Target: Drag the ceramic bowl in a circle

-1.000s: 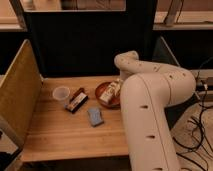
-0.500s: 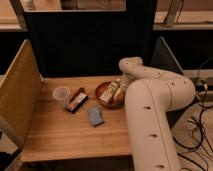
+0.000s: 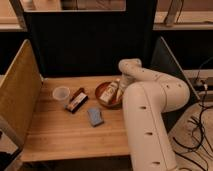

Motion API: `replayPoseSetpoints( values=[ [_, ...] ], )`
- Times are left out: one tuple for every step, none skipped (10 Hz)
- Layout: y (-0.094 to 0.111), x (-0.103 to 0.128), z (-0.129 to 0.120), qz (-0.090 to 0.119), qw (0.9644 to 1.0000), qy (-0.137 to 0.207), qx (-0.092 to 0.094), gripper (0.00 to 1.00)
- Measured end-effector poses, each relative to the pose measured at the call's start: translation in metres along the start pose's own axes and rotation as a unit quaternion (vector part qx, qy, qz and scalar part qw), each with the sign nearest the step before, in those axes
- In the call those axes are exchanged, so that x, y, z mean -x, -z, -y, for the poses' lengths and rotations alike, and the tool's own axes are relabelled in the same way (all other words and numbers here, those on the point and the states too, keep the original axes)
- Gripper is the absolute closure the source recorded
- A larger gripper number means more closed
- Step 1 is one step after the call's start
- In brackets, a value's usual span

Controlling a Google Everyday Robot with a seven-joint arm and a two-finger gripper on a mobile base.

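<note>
The ceramic bowl (image 3: 103,99) is a shallow reddish-brown round bowl at the back middle of the wooden table (image 3: 60,135). My gripper (image 3: 111,92) reaches down from the white arm (image 3: 150,100) into the bowl and rests over its inside, hiding the bowl's right part. The arm bends in from the right side of the table.
A translucent white cup (image 3: 61,94) stands left of the bowl. A dark snack packet (image 3: 76,100) lies between them and a blue packet (image 3: 95,116) lies in front. A tan panel (image 3: 17,95) walls the left side and a dark panel (image 3: 165,55) the right.
The arm's elbow and wrist have shifted slightly right and down over the bowl. The bowl stays at about the same spot. The other things have not moved.
</note>
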Motion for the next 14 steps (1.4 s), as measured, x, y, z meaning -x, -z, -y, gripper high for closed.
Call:
replayPoseSetpoints(
  values=[
    [0.0, 0.0, -0.004, -0.001, 1.0, 0.007, -0.001, 0.72],
    [0.001, 0.0, -0.009, -0.001, 0.9998, 0.018, 0.0, 0.84],
    [0.003, 0.0, -0.015, 0.001, 0.9996, 0.027, 0.0, 0.93],
    [0.005, 0.001, -0.021, 0.003, 0.9994, 0.034, -0.004, 0.99],
    [0.009, 0.004, -0.018, 0.007, 0.9992, 0.036, -0.015, 1.0],
    [0.014, 0.007, -0.009, 0.012, 0.9992, 0.025, -0.029, 1.0],
    [0.02, 0.01, -0.002, 0.017, 0.999, 0.015, -0.039, 1.0],
    [0.026, 0.014, 0.011, 0.022, 0.9983, -0.002, -0.054, 1.0],
    [0.034, 0.02, 0.028, 0.028, 0.9965, -0.026, -0.074, 1.0],
    [0.038, 0.023, 0.037, 0.031, 0.9953, -0.039, -0.083, 1.0],
    [0.042, 0.028, 0.047, 0.035, 0.9937, -0.054, -0.092, 1.0],
    [0.043, 0.034, 0.053, 0.036, 0.9923, -0.067, -0.097, 1.0],
    [0.041, 0.039, 0.055, 0.035, 0.9917, -0.073, -0.1, 1.0],
    [0.039, 0.046, 0.049, 0.034, 0.9917, -0.071, -0.102, 1.0]
  ],
)
